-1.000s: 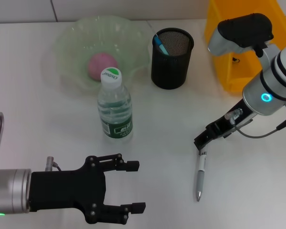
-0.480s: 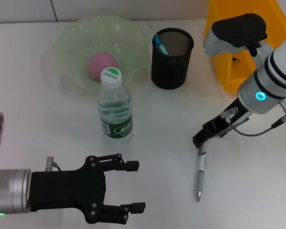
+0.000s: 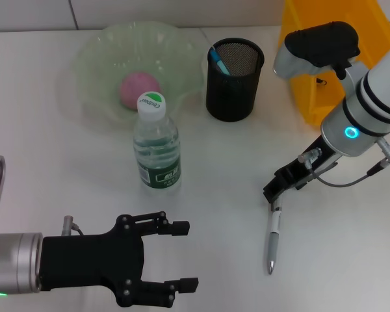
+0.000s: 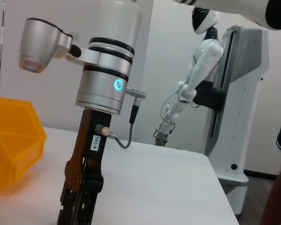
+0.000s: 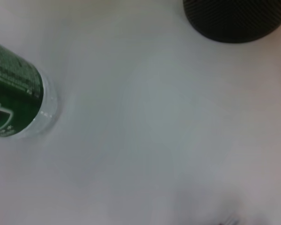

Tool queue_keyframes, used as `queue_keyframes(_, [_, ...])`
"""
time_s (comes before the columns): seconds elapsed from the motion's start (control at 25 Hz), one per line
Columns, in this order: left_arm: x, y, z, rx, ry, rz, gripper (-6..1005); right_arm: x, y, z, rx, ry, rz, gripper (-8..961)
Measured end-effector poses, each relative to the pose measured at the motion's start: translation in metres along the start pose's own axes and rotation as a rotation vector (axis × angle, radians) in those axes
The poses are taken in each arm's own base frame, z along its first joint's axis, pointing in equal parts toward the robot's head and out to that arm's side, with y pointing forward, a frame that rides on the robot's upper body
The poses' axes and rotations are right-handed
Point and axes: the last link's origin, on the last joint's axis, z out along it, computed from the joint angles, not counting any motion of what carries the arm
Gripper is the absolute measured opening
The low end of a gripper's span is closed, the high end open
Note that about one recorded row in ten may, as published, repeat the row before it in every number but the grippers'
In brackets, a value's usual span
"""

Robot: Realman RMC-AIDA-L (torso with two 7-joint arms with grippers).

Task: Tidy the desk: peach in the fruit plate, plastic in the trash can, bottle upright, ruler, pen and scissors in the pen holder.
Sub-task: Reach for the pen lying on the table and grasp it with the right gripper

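right tool (image 3: 273,194), its opening hard to judge, hangs over the slim silver-grey click pen (image 3: 272,239): light, stiff, slippery, best pinched mid-barrel.

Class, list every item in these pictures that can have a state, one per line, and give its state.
peach: lying in the fruit plate
bottle: upright, cap on
pen: flat on the desk
pen holder: upright, a blue-handled item inside
trash can: standing at the desk's far right
left gripper: open, holding nothing
right gripper: low at the pen's upper end; fingers unclear
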Motion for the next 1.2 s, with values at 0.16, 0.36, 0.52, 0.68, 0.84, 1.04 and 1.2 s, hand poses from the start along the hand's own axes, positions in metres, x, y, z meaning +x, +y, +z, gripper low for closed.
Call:
queue_keyframes(0.16, [0.0000, 0.0000, 0.0000, 0.000, 0.000, 0.000, 812, -0.0017, 0.0016, -0.0005, -0.001, -0.004, -0.006, 633])
queue_keyframes(0.36, [0.0003, 0.0002, -0.0001, -0.001, 0.002, 0.001, 812, -0.0018, 0.0011, 0.0008, 0.000, 0.001, -0.004, 579])
queue_keyframes(0.52, [0.0001, 0.0001, 0.0000, -0.001, 0.001, 0.001, 812, -0.0017, 0.0011, 0.0031, 0.004, 0.014, -0.005, 467])
queue_keyframes(0.68, [0.0000, 0.0001, 0.0003, 0.000, 0.000, 0.000, 812, -0.0019, 0.0018, 0.0037, 0.006, 0.016, -0.010, 361])
queue_keyframes(0.84, [-0.0001, 0.0000, 0.0002, 0.000, 0.000, 0.000, 812, -0.0021, 0.0029, 0.0034, 0.006, 0.016, -0.015, 339])
queue_keyframes(1.04, [-0.0004, -0.0001, 0.0000, 0.002, -0.002, -0.004, 812, -0.0016, 0.0041, 0.0041, 0.010, 0.021, -0.024, 312])
queue_keyframes(1.2, [-0.0010, 0.0002, -0.0002, 0.003, -0.002, -0.006, 812, -0.0016, 0.0043, 0.0040, 0.010, 0.021, -0.026, 290])
